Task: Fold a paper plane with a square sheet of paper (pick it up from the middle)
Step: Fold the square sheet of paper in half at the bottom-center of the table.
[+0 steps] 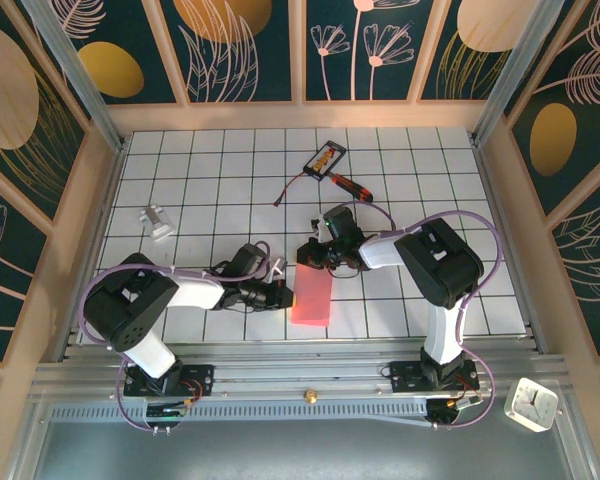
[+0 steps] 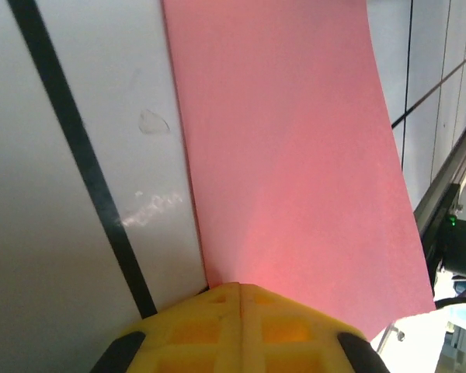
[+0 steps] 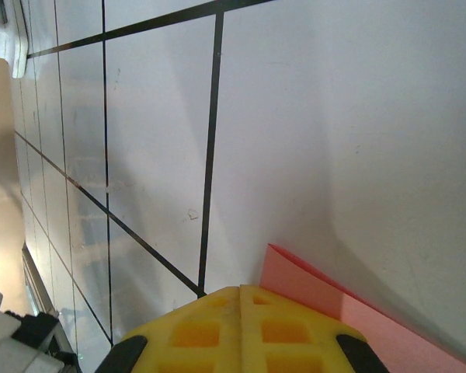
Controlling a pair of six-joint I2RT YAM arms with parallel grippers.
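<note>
The square sheet of paper (image 1: 312, 297) lies flat on the white tiled table near the front middle. It is pink-red and looks folded into a narrow rectangle. My left gripper (image 1: 286, 297) is shut, its yellow tips (image 2: 241, 287) resting at the left edge of the sheet (image 2: 295, 155). My right gripper (image 1: 314, 263) is shut too, and sits at the sheet's far end. In the right wrist view its tips (image 3: 241, 289) sit beside a layered corner of the paper (image 3: 318, 291). I see no paper between either pair of fingers.
A small black-and-orange card (image 1: 326, 157) and a red-handled screwdriver (image 1: 352, 184) lie at the back of the table. A thin cable (image 1: 290, 188) runs beside them. A white clip-like object (image 1: 158, 222) sits at the left. A small clock (image 1: 531, 403) rests on the front rail at the right.
</note>
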